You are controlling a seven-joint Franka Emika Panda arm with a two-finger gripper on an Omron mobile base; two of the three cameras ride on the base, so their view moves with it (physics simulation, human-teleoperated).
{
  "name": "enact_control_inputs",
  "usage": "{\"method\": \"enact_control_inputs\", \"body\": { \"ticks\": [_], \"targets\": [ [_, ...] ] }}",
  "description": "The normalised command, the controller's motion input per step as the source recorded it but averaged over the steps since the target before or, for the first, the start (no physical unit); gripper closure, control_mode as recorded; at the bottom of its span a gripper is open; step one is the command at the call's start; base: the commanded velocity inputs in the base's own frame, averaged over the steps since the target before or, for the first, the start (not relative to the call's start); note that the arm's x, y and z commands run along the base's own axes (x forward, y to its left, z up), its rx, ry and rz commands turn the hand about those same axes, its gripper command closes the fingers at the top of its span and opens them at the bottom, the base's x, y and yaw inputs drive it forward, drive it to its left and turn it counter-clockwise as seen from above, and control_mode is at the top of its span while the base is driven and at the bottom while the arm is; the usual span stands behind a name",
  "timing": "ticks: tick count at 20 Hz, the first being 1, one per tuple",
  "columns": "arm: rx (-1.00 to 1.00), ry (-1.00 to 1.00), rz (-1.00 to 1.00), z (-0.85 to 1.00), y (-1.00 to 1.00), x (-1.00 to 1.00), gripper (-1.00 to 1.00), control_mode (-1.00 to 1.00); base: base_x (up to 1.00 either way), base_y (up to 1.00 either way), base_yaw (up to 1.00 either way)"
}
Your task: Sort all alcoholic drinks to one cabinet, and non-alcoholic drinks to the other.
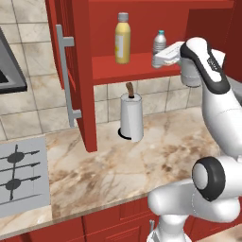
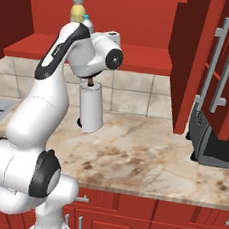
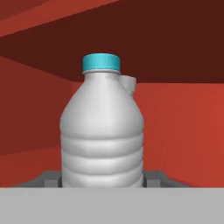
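Observation:
The clear water bottle (image 3: 103,131), with a teal-looking cap, stands on the red shelf (image 1: 123,68) of the open wall cabinet. My gripper (image 3: 103,180) holds it, one finger pressed against each side. From the left base view the gripper (image 1: 157,60) reaches in at the water bottle (image 1: 159,42), whose middle the hand partly hides. To its left on the same shelf is the pale-yellow juice bottle (image 1: 122,40), upright. This cabinet's open door (image 1: 71,71) carries one long handle. The cabinet with two handles (image 2: 228,64) hangs to the right. The alcoholic bottles are out of view.
A white paper-towel roll (image 1: 131,118) stands on the marble counter (image 1: 142,160) below the shelf. The stove (image 1: 21,175) lies at the left. A dark toaster oven (image 2: 216,143) sits at the right under the two-handled cabinet.

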Motion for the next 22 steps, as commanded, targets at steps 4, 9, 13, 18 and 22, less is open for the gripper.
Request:
{"method": "enact_control_inputs", "body": {
  "ticks": [4, 9, 13, 18, 22],
  "targets": [
    [0.00, 0.08, -0.04, 0.00, 0.00, 0.49, 1.00, -1.00, 0.00, 0.00, 0.00],
    [0.00, 0.05, -0.01, -0.01, -0.01, 0.35, 1.00, -1.00, 0.00, 0.00, 0.00],
    [0.00, 0.01, 0.00, -0.09, 0.00, 0.21, 1.00, -1.00, 0.00, 0.00, 0.00],
    [0.00, 0.00, 0.00, -0.21, 0.00, 0.08, 1.00, -1.00, 0.00, 0.00, 0.00],
    [0.00, 0.00, 0.00, -0.12, 0.00, 0.10, 1.00, -1.00, 0.00, 0.00, 0.00]
  ]
}}
